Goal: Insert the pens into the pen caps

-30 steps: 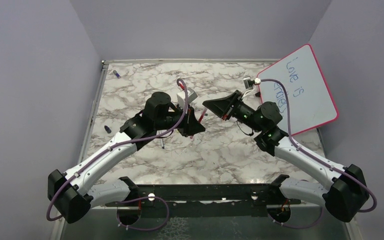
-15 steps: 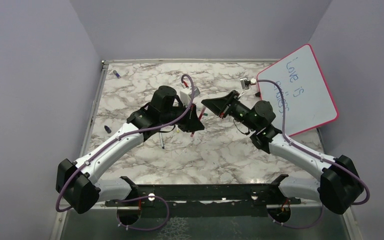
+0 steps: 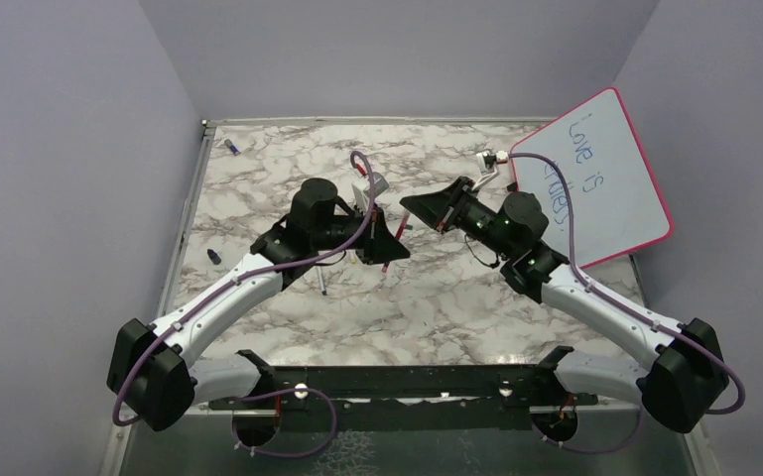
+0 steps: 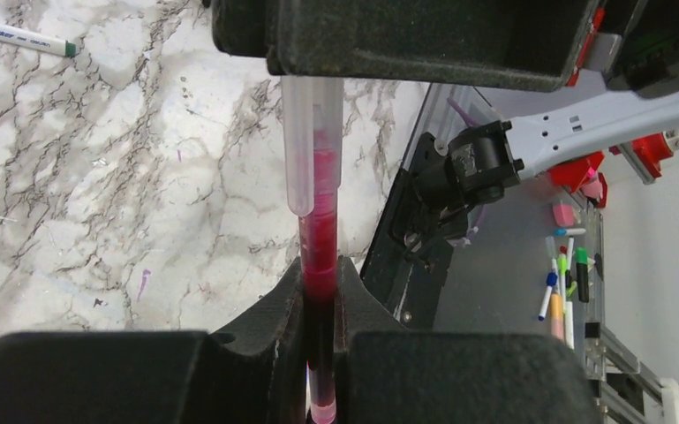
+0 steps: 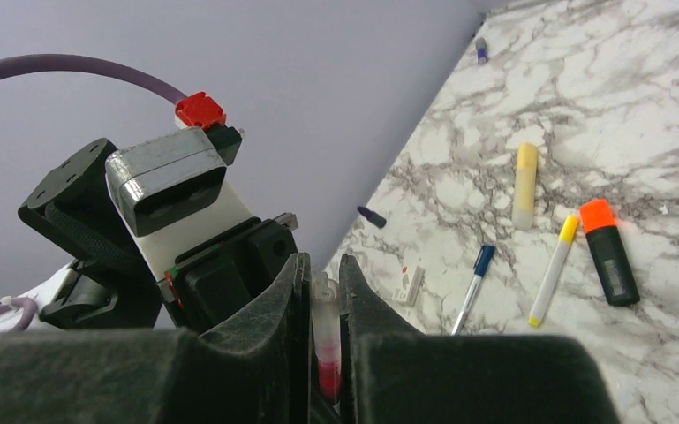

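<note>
My left gripper (image 4: pixel 320 300) is shut on a dark red pen (image 4: pixel 320 265), which sticks out towards the right gripper. The pen's front end sits inside a translucent pen cap (image 4: pixel 311 141). My right gripper (image 5: pixel 323 291) is shut on that cap (image 5: pixel 325 309), with red showing through its lower part. From above, the two grippers meet nose to nose over the middle of the table, the left gripper (image 3: pixel 385 243) below the right gripper (image 3: pixel 419 210). More pens lie on the marble: a yellow one (image 5: pixel 525 185), a blue-ended one (image 5: pixel 475 287) and a yellow-ended one (image 5: pixel 554 269).
A black highlighter with an orange end (image 5: pixel 609 252) lies beside the loose pens. Small dark-blue caps (image 3: pixel 228 147) (image 3: pixel 214 256) sit near the left edge. The pink-framed whiteboard (image 3: pixel 595 178) leans at the back right. A green-tipped pen (image 4: pixel 18 37) lies on the marble.
Both arms have shifted slightly, the right wrist turning a little, while pen and cap stay together. Neither grip has changed.
</note>
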Robot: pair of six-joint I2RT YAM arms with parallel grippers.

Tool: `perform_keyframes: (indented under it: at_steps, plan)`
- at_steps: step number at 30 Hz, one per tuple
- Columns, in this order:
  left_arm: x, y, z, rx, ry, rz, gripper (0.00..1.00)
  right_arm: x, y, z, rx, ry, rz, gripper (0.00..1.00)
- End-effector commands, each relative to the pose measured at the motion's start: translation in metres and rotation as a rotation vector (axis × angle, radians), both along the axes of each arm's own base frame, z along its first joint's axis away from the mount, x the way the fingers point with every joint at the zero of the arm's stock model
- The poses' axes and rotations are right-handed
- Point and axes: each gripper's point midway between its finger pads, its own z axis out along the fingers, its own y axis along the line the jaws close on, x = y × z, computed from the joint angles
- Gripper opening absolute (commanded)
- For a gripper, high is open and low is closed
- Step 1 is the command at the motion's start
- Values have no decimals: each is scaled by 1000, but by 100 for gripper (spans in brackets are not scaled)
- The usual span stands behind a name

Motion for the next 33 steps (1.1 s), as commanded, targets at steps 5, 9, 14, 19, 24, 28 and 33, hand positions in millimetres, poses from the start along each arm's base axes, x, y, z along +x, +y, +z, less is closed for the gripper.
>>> perform_keyframes:
  at_steps: [5, 9, 14, 19, 24, 28, 33]
  plan:
    - [-12, 7, 22, -182, -207, -16, 0, -30, 20, -54, -225, 237, 106, 33]
    - [-9, 15, -10, -116, -118, 55, 0, -14, 19, -35, -233, 218, 36, 43]
    - [-8, 22, -56, -13, 36, 127, 0, -1, 6, -12, -231, 155, -59, 62]
    - [4, 38, -99, 98, 171, 294, 0, 3, -11, -20, -268, 166, -147, 67]
    - [18, 58, -152, 258, 315, 482, 1, 5, -27, -37, -304, 188, -219, 67]
    - [21, 67, -185, 368, 380, 561, 1, 5, -35, -52, -341, 216, -251, 67]
    - [24, 67, -210, 458, 404, 607, 5, 5, -38, -69, -373, 243, -262, 67]
